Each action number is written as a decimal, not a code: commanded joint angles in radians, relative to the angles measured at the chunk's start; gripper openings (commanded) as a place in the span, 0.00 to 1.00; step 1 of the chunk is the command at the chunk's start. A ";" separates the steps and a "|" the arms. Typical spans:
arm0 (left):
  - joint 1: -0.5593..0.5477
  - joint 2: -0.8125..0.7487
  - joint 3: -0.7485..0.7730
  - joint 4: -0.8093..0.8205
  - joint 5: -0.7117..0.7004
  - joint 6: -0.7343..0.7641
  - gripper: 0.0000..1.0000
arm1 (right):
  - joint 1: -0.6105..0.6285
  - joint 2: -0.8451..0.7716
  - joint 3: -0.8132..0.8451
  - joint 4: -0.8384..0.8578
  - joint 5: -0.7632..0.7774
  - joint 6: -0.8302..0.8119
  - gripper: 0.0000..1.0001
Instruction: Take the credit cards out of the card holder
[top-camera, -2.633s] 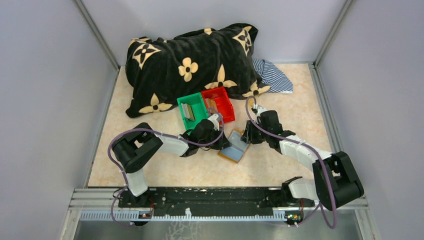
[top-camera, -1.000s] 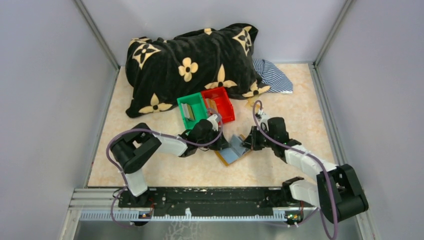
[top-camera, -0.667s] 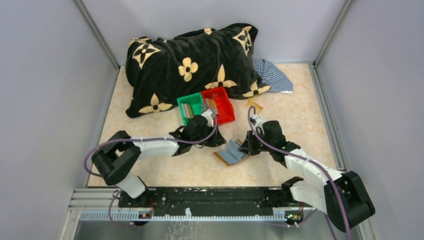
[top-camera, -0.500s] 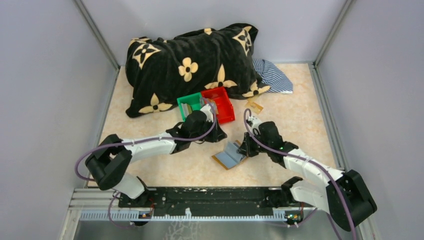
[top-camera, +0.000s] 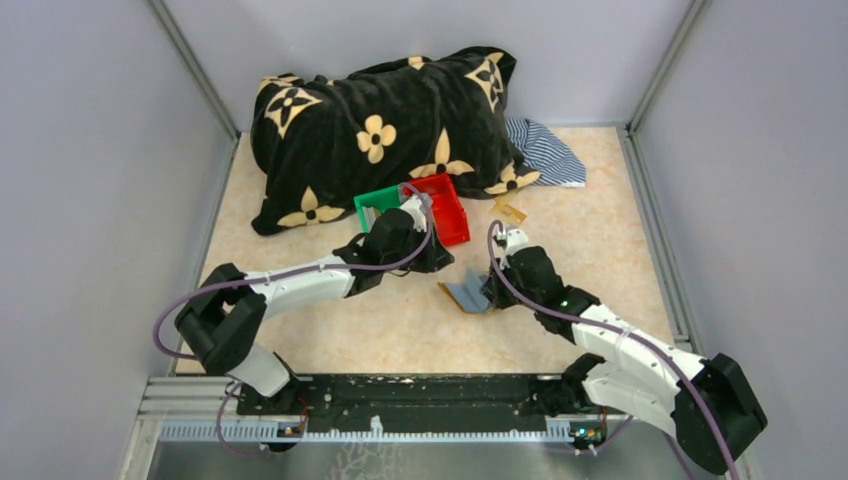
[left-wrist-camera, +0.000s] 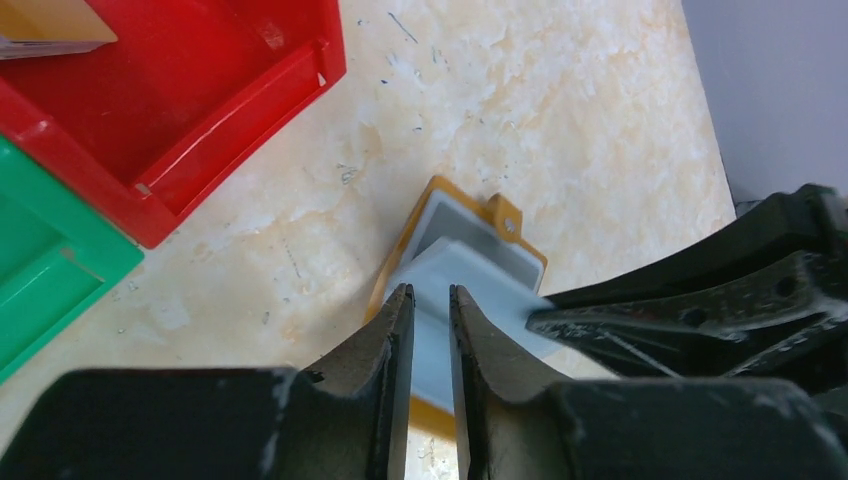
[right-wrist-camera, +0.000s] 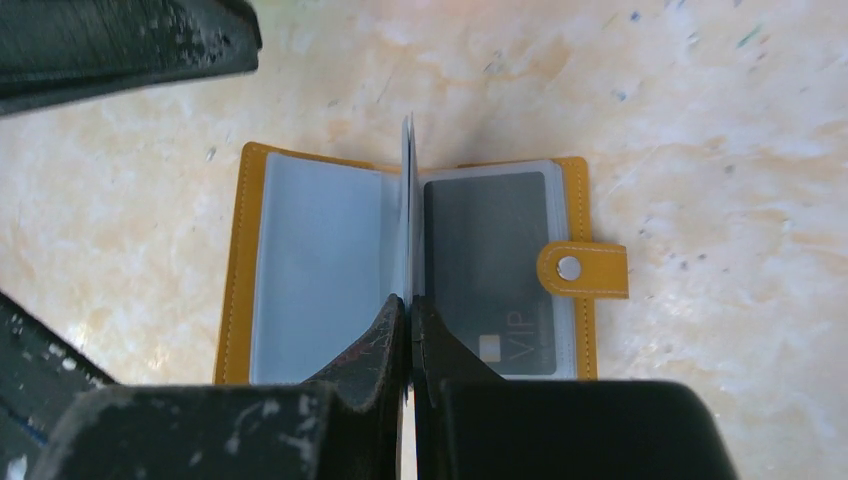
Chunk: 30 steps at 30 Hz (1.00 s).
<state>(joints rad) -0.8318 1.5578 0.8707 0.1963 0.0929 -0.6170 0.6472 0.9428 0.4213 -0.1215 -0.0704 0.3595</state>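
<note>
Reaching long and low from its base, my left arm (top-camera: 300, 285) ends with the left gripper (left-wrist-camera: 430, 292) beside the green bin (left-wrist-camera: 40, 270) and red bin (left-wrist-camera: 200, 90), jaws a little apart with nothing visible between them. Just right of it the card holder (right-wrist-camera: 310, 270) hangs open above the beige marbled table (top-camera: 330, 330), with a dark grey credit card (right-wrist-camera: 490, 260) (marked VIP) in its right pocket. My right arm (top-camera: 620, 340) stretches in low, and the right gripper (right-wrist-camera: 410, 300) pinches the holder's upright middle leaf. At the back lie a black flowered blanket (top-camera: 380, 120) and a striped cloth (top-camera: 545, 150), under grey walls (top-camera: 90, 200).
</note>
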 joint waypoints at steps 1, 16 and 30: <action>0.015 -0.016 -0.025 0.005 0.003 -0.010 0.25 | 0.011 -0.005 0.104 0.028 0.131 -0.041 0.00; 0.064 -0.058 -0.082 0.016 0.008 -0.016 0.25 | 0.313 0.299 0.219 0.012 0.417 -0.071 0.00; 0.073 -0.014 -0.067 0.050 0.061 -0.026 0.25 | 0.480 0.407 0.257 -0.034 0.531 -0.018 0.00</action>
<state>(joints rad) -0.7631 1.5215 0.7811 0.2100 0.1184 -0.6353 1.0710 1.3033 0.6193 -0.1097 0.3843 0.3260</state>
